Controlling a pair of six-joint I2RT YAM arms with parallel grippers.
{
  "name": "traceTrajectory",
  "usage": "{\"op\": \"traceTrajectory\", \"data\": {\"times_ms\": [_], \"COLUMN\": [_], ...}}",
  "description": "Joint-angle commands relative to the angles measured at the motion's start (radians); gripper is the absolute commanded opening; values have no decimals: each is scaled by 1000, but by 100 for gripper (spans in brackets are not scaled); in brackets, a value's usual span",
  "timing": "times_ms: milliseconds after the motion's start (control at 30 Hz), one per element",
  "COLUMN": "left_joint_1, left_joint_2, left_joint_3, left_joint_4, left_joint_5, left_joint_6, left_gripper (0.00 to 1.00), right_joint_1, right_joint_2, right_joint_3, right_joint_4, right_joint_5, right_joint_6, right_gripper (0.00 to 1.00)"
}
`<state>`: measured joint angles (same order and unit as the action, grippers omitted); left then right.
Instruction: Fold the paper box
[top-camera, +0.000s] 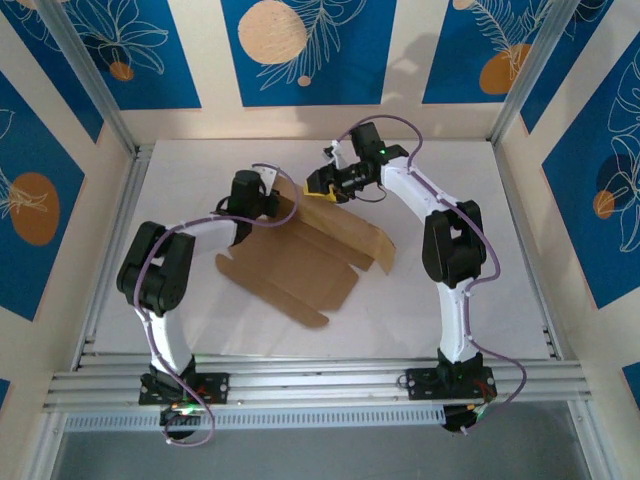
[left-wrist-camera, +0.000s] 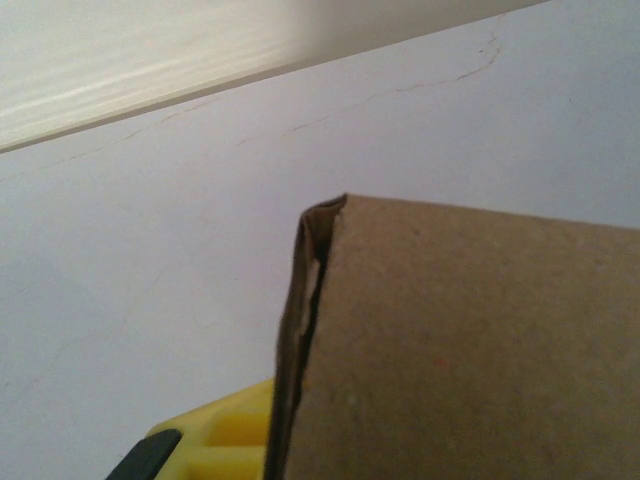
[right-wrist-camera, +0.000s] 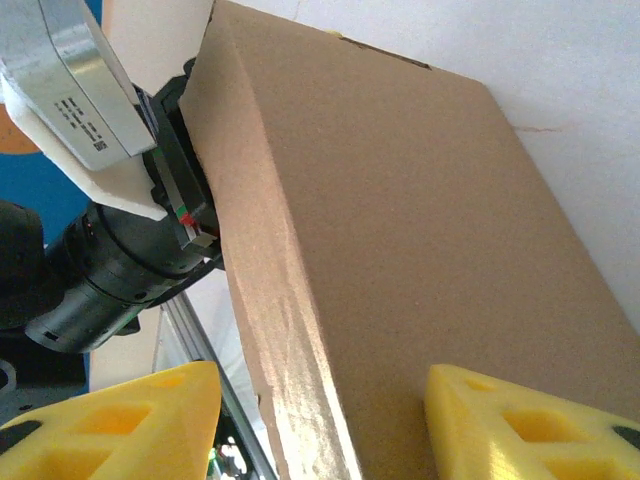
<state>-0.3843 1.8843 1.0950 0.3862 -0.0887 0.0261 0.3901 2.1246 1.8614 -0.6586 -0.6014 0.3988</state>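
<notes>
**Item:** paper box (top-camera: 300, 262); plain brown cardboard, creased and die-cut; partly raised. It is placed at the middle of the white table (top-camera: 520, 290), between the two arms. Its near part is laid flat on the table, with rounded flaps (top-camera: 310, 312) spread toward the near edge; its far side is stood up as a wall; a further panel is seen upright at its right end.

**Left gripper** (top-camera: 272, 203): set at the far left corner of the box, against the raised wall. In the left wrist view one yellow finger (left-wrist-camera: 225, 440) is seen just beside a doubled cardboard edge that rises past it; the other finger is hidden by the cardboard; whether the wall is pinched cannot be told.

**Right gripper** (top-camera: 320, 185): held at the far edge of the box, just to the right of the left gripper and pointed toward it. In the right wrist view its yellow fingers (right-wrist-camera: 130, 420) are seen spread apart, with a creased cardboard wall running down between them; a clear gap is left between the cardboard and the finger on that view's left; the other finger is placed at the cardboard's lower edge, and contact there cannot be told.

**Surroundings:** aluminium rail (top-camera: 320, 385) along the near edge, carrying both arm bases; blue wall panels (top-camera: 300, 50) printed with leaves and orange discs.
</notes>
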Motion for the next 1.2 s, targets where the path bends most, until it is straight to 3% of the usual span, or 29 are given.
{"op": "traceTrajectory", "data": {"times_ms": [0, 300, 467, 700, 933, 1167], "left_joint_1": [-21, -4, 12, 14, 13, 19], "left_joint_2": [8, -29, -18, 25, -27, -128], "left_joint_3": [-36, -81, -39, 28, 15, -61], "left_joint_4": [-48, -5, -48, -124, -135, -130], "left_joint_5": [-48, 35, 80, 119, 119, 117], "left_joint_6": [-25, -118, -138, -115, -109, -77], "left_gripper": [26, 51, 49, 43, 57, 63], "right_joint_1": [38, 35, 38, 28, 13, 3], "right_joint_2": [23, 17, 13, 34, 68, 53], "right_joint_3": [18, 35, 18, 36, 30, 19], "right_joint_4": [-44, -70, -62, -71, -82, -61], "right_joint_5": [-25, 49, 43, 38, 114, 108], "right_joint_6": [-31, -72, -93, -106, -107, -106], "right_gripper": [57, 57, 57, 66, 53, 42]}}
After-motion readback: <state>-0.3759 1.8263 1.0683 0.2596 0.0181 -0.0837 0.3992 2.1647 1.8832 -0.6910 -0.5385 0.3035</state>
